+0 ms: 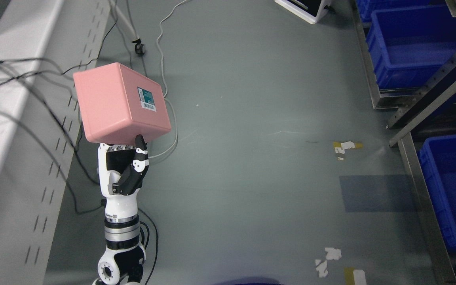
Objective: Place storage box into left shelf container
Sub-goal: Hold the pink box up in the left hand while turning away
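Observation:
A pink storage box [119, 103] with a small printed label on its right face is held up over the grey floor at the left. My left hand [127, 152] grips its lower edge from beneath, thumb pressed on the near face, the other fingers hidden behind the box. The white and black left arm rises from the bottom edge left of the middle. Blue shelf containers [410, 47] sit in a metal rack on the right. The right arm does not show.
A white perforated panel [18, 150] with draped black cables runs along the left. A grey cable [164, 79] trails over the floor behind the box. Another blue bin [453, 190] sits low at the right, behind metal rack posts [434, 107]. Tape scraps dot the floor.

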{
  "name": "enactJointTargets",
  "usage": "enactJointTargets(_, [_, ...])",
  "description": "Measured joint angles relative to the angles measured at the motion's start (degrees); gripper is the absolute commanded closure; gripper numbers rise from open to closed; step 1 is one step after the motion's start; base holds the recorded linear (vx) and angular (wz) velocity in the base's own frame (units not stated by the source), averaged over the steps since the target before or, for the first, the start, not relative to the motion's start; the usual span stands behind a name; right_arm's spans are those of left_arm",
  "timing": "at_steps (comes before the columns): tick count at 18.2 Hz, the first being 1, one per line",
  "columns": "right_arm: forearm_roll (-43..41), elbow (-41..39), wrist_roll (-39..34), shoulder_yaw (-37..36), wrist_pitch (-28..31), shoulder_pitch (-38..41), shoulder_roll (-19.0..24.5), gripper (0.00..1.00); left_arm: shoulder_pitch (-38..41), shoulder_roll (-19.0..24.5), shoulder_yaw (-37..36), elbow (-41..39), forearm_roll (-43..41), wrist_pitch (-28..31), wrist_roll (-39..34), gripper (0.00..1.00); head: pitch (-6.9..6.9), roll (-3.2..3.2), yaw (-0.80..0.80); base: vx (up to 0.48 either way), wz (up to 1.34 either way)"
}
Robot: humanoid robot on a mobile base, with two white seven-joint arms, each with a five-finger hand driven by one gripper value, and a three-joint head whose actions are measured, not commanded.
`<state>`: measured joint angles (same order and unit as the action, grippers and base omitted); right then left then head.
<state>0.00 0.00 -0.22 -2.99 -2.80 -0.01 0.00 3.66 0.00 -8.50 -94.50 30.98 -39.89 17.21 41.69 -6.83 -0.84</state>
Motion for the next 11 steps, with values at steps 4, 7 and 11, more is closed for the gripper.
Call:
enactJointTargets(4, [0.0,0.0,0.4,0.0,-0.1,0.0,0.0,0.0,0.8,0.0,-0.1,-0.1,0.0,0.0,0.2,0.98,0.0,0.0,0.0,0.638,-0.66])
enactJointTargets(7, [0.0,0.0,0.4,0.0,-0.1,0.0,0.0,0.0,2.2,0.0,-0.9,0.3,0.0,-0.1,1.6,0.98,0.0,0.0,0.0,0.468,-1.08])
enactJointTargets(11, [0.0,0.0,0.4,0.0,-0.4,0.0,0.0,0.0,5.3,0.5,-3.3,1.5,-0.2,-0.1,3.9,0.98,0.0,0.0,0.0,0.401,-1.22])
